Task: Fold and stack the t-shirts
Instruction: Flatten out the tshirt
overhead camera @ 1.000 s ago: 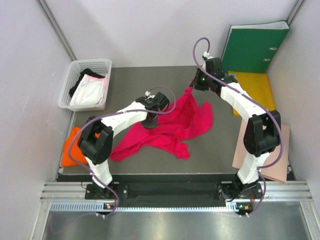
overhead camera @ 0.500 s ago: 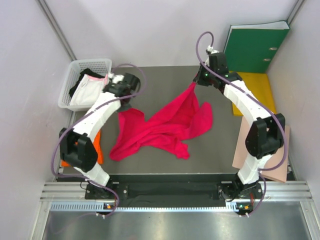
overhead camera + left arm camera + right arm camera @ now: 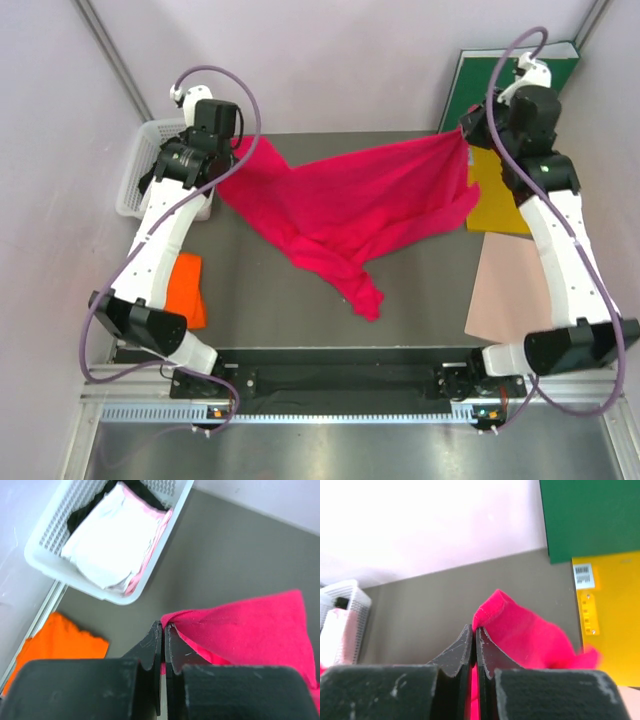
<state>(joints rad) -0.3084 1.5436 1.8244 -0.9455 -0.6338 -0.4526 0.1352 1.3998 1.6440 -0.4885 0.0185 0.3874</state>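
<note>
1. The basket (image 3: 90, 587) stands at the counter's (image 3: 260, 300) far-left corner. It holds a whitish-pink garment (image 3: 112, 540) lying over a black garment (image 3: 140, 491), probably shirts waiting their turn.
2. The orange shirt (image 3: 185, 290), folded small, lies flat at the counter's left edge on the near side of the basket. I take it for the start of the stack.
3. The left claw (image 3: 162, 630) is pressed together on one corner of the red shirt (image 3: 350, 205), raised just beside the basket.
4. The red shirt hangs stretched between the two claws over the far half of the counter. Its lower tail droops toward the middle and appears to rest there. The spread looks meant to open the cloth so it can be laid flat for folding.
5. The right claw (image 3: 474, 632) pinches the opposite corner, held high at the far right above the folder (image 3: 500, 195).
6. A green binder (image 3: 500, 80) stands behind the folder, and tan paper (image 3: 510, 290) lies nearer, at the right edge.
</note>
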